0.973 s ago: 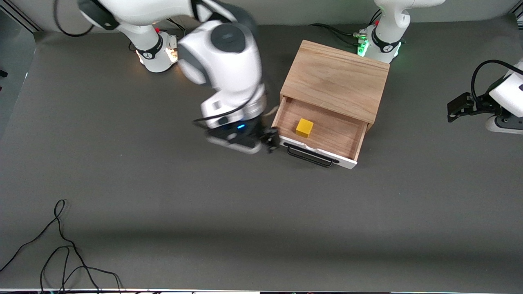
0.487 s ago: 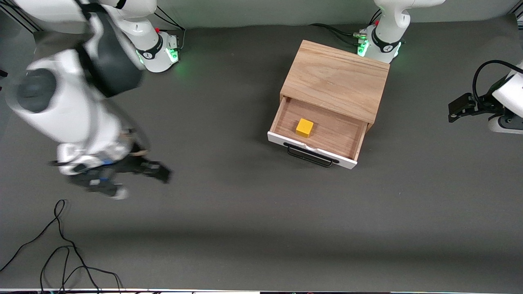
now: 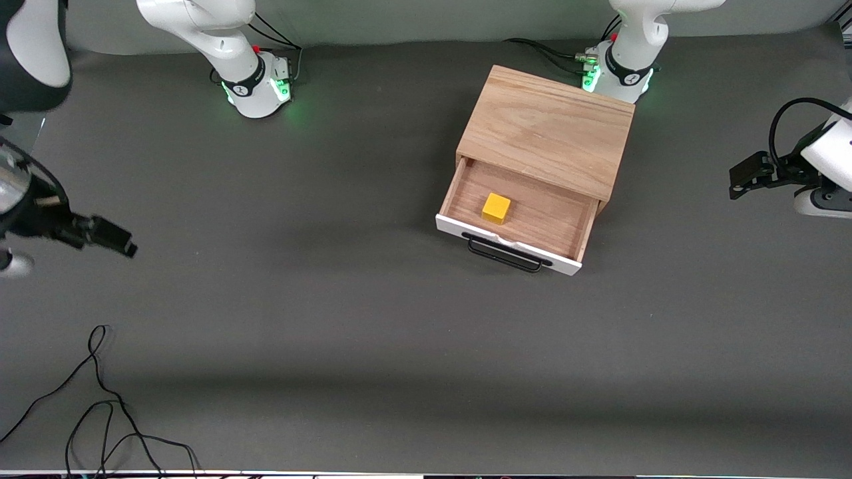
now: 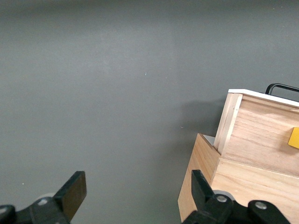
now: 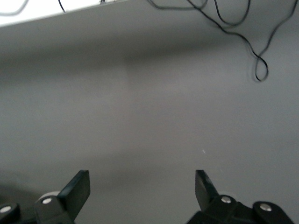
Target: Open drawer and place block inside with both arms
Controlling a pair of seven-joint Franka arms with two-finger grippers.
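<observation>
The wooden box (image 3: 549, 126) stands near the left arm's base. Its white-fronted drawer (image 3: 519, 219) with a black bar handle (image 3: 504, 256) is pulled open toward the front camera. The yellow block (image 3: 496, 208) lies inside the drawer; it also shows in the left wrist view (image 4: 294, 138). My right gripper (image 3: 110, 237) is open and empty over bare table at the right arm's end. My left gripper (image 3: 749, 174) is open and empty over the table at the left arm's end, beside the box. In its wrist view (image 4: 138, 191) the box's corner (image 4: 201, 182) shows.
Loose black cables (image 3: 100, 412) lie on the grey table near the front camera at the right arm's end; they also show in the right wrist view (image 5: 252, 37). The two arm bases (image 3: 256, 83) stand along the table's edge farthest from the front camera.
My right arm swung away from the drawer's front to the right arm's end of the table, empty. The block, drawer and left arm stayed put.
</observation>
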